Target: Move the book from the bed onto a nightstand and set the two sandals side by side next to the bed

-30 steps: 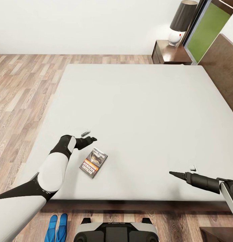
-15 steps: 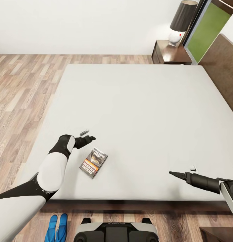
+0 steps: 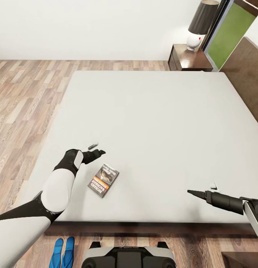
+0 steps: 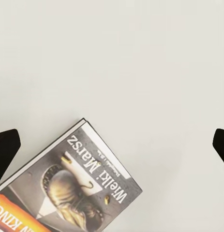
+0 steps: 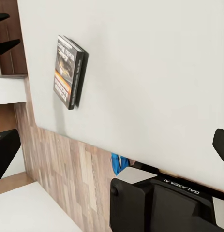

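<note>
The book (image 3: 103, 180) lies flat on the light-grey mattress of the bed (image 3: 155, 119), near the bed's front edge. My left gripper (image 3: 97, 148) hovers open just beyond the book's far corner, empty. In the left wrist view the book (image 4: 73, 191) sits below the spread fingertips (image 4: 5, 147). My right gripper (image 3: 203, 190) is open and empty over the mattress, well to the right of the book (image 5: 69, 72). The two sandals (image 3: 64, 253) lie together on the floor by the bed's front edge. A nightstand (image 3: 188, 59) stands at the far right corner.
A lamp (image 3: 201, 24) with a dark shade stands on the nightstand. The dark headboard (image 3: 246, 74) runs along the bed's right side, with a window (image 3: 229, 33) behind it. Wood-plank floor (image 3: 25, 93) lies to the left. My base (image 3: 129, 257) sits against the bed's front edge.
My left gripper has drifted slightly farther from the book across the mattress. The book, the sandals and the right arm have not moved.
</note>
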Robot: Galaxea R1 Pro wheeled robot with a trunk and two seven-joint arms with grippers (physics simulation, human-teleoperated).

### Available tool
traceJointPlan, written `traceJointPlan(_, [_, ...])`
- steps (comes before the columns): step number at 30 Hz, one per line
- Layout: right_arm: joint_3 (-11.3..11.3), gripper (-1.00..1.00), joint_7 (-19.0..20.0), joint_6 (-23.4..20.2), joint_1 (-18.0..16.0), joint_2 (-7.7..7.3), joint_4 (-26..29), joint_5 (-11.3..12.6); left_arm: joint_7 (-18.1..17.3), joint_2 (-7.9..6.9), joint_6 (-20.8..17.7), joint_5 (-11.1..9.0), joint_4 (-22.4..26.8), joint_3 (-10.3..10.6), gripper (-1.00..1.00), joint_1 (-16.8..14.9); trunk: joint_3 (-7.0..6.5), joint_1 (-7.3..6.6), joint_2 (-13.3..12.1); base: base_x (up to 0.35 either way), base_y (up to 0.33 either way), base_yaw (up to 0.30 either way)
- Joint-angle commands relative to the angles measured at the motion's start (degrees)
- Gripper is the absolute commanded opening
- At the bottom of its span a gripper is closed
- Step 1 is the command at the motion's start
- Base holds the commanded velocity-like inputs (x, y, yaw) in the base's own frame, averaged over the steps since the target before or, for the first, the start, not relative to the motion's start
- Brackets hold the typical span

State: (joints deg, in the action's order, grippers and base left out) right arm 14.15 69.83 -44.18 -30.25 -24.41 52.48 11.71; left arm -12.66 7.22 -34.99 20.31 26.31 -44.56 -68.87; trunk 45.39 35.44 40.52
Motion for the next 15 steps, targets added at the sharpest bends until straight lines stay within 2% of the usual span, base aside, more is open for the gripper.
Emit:
traceJointPlan(1, [0.00, 1.00, 0.05, -0.38, -0.01, -0.02, 0.00, 0.22, -0.44, 0.07, -0.26, 0.60, 0.15, -0.44, 1.00, -0.04, 0.23, 0.24, 0.47, 0.000, 0.000, 0.000])
traceJointPlan(10, [0.01, 1.00, 0.05, -0.38, -0.04, -0.02, 0.00, 0.24, -0.44, 0.07, -0.26, 0.60, 0.10, -0.52, 1.00, -0.05, 1.85, 2.21, 4.08, 0.000, 0.000, 0.000])
traceJointPlan(15, [0.01, 1.00, 0.05, -0.38, -0.04, -0.02, 0.00, 0.23, -0.44, 0.07, -0.19, 0.60, 0.06, -0.53, 1.00, -0.04, 1.85, 2.21, 4.08, 0.000, 0.000, 0.000])
